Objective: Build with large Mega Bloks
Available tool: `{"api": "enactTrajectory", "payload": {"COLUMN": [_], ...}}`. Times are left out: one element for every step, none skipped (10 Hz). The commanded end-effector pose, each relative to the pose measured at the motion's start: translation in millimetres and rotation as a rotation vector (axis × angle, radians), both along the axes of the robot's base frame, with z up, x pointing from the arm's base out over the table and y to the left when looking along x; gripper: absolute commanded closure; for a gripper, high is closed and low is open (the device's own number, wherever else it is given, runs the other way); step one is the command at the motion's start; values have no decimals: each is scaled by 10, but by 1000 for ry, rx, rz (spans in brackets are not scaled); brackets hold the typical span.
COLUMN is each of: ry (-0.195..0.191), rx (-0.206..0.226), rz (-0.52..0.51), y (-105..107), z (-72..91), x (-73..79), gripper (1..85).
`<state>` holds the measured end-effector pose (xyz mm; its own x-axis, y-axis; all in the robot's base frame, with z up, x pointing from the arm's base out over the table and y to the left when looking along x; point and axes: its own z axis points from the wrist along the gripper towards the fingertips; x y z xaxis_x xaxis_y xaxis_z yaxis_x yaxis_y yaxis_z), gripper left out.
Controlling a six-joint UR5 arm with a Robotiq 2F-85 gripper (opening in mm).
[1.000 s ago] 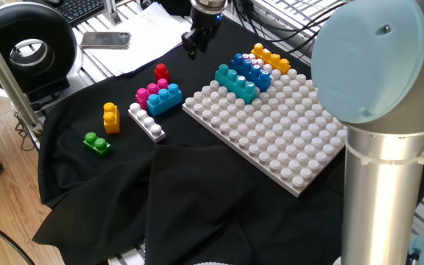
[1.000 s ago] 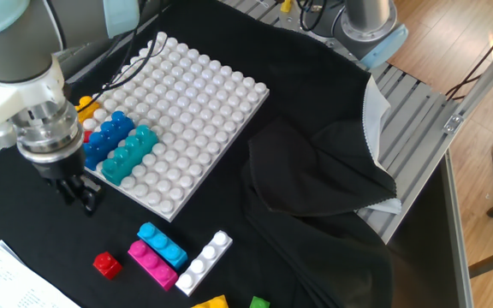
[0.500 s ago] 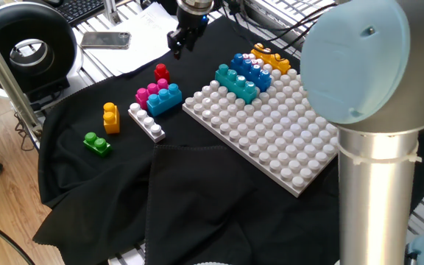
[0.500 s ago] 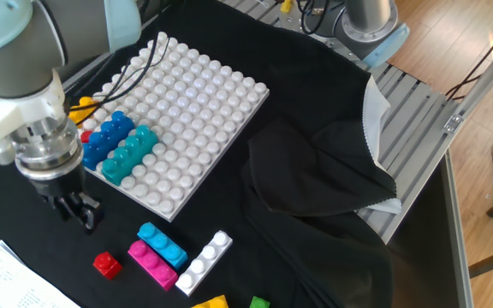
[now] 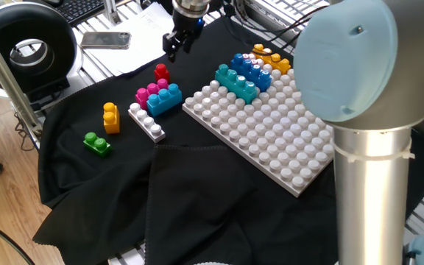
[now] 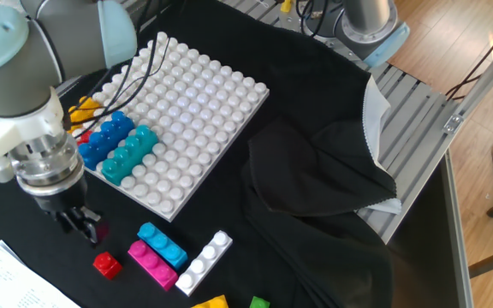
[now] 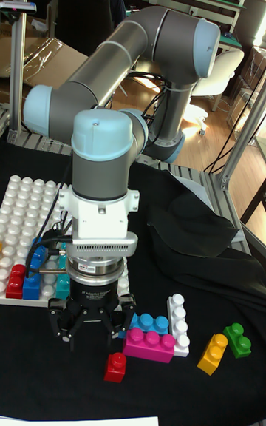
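Note:
My gripper [image 5: 174, 46] [image 6: 80, 226] [image 7: 91, 325] hangs open and holds nothing, just above the black cloth and a little beyond the single red brick [image 5: 160, 71] [image 6: 105, 264] [image 7: 115, 367]. Beside that brick lie a pink brick [image 5: 149, 91] [image 7: 150, 345], a blue brick [image 5: 167, 99] [image 6: 163, 243] and a white brick [image 5: 146, 121] [image 6: 204, 261], touching each other. A yellow-orange brick [image 5: 110, 117] [image 7: 211, 353] and a green brick [image 5: 96, 143] [image 7: 238, 339] lie apart. On the white studded board [image 5: 271, 136] [image 6: 195, 85] sit teal [image 5: 236, 81], blue [image 5: 250, 68] and yellow-orange [image 5: 271, 57] bricks.
Black cloth [image 5: 197, 191] covers the table and bunches into folds at its near side. Paper and a phone [image 5: 105, 40] lie behind the gripper. A black round device [image 5: 24, 48] stands at the far left. The arm's grey base column [image 5: 370, 199] fills the right.
The gripper has moved away from the board's corner toward the red brick and dropped lower. No brick has moved.

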<state>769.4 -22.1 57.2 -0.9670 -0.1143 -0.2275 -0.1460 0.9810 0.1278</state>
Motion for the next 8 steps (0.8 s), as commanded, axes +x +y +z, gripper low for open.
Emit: {"api": "enactTrajectory", "payload": {"ry": [11, 18, 19, 25, 39, 64, 71, 73], "rx": [45, 51, 66, 79, 93, 114, 122, 147], "rz": [-38, -47, -50, -56, -63, -82, -95, -112], "y": [85, 90, 119, 152, 189, 254, 282, 340], "z": [-33, -43, -40, -27, -1, 41, 55, 57], "x": [36, 39, 46, 33, -10, -86, -111, -96], "gripper": [287, 293, 293, 290, 283, 280, 277, 273]}}
